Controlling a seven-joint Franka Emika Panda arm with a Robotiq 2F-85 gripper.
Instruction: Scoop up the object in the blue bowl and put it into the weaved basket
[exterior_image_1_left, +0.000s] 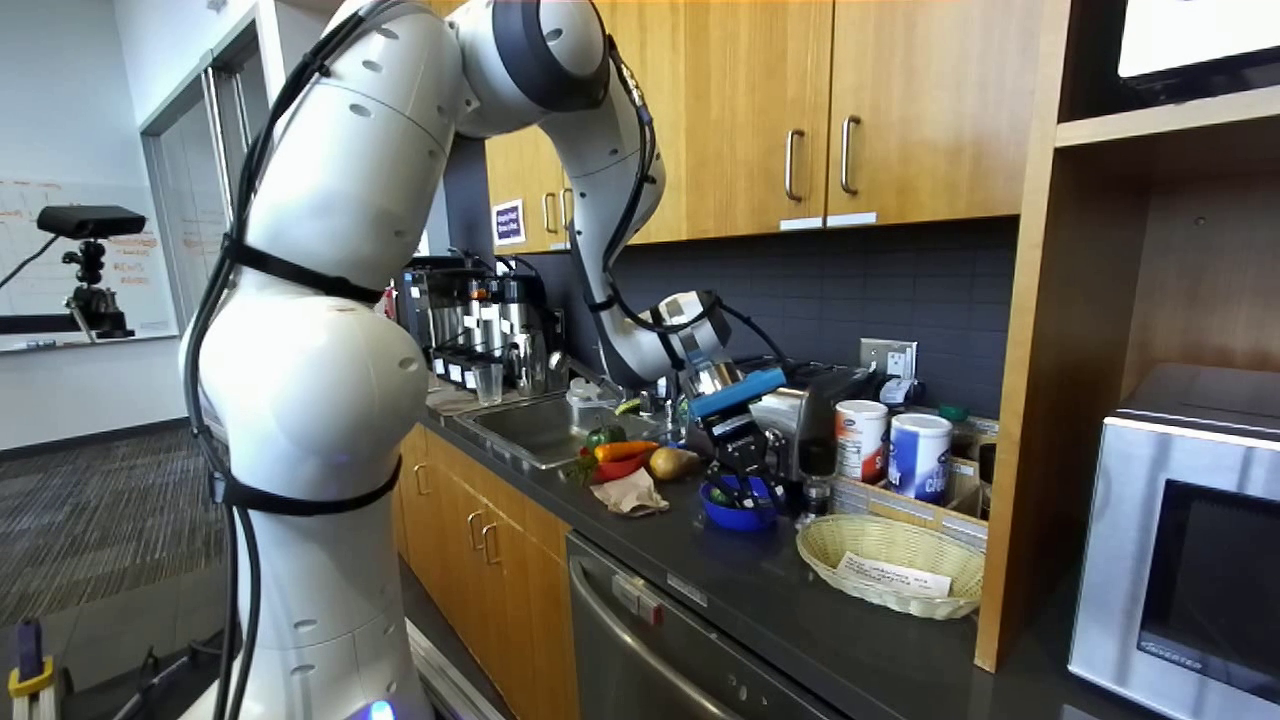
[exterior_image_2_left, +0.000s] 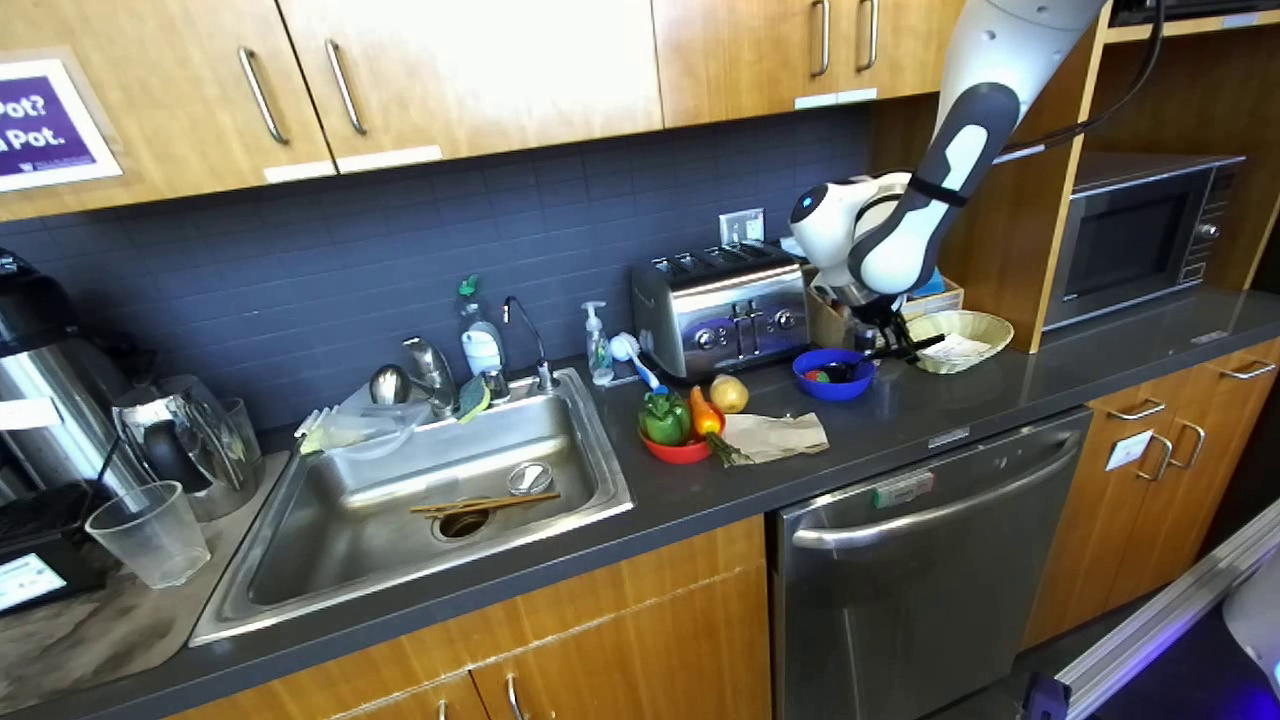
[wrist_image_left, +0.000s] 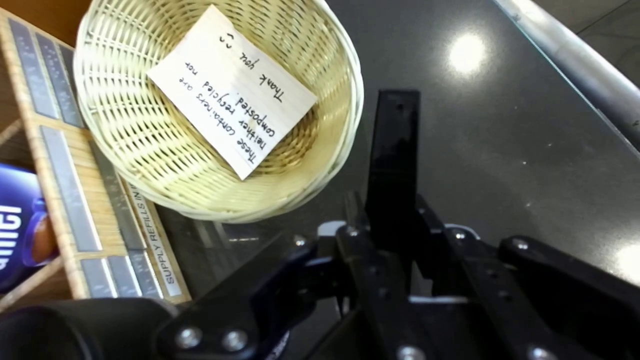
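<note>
claw narrow, gripping black utensil, its far end in blue bowl with red lump; woven basket (note inside) back from front edge of bench.

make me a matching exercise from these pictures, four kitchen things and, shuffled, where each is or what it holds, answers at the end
1. Small round deep-blue bowl
2. Pale beige woven basket
3. Small round red bowl
4. Thin brown sticks

A. Holding a green bell pepper
B. On the dark counter, between 2 and 3
C. Inside the silver metal sink
D. Holding a handwritten white paper note

Pairs: 1-B, 2-D, 3-A, 4-C
</note>
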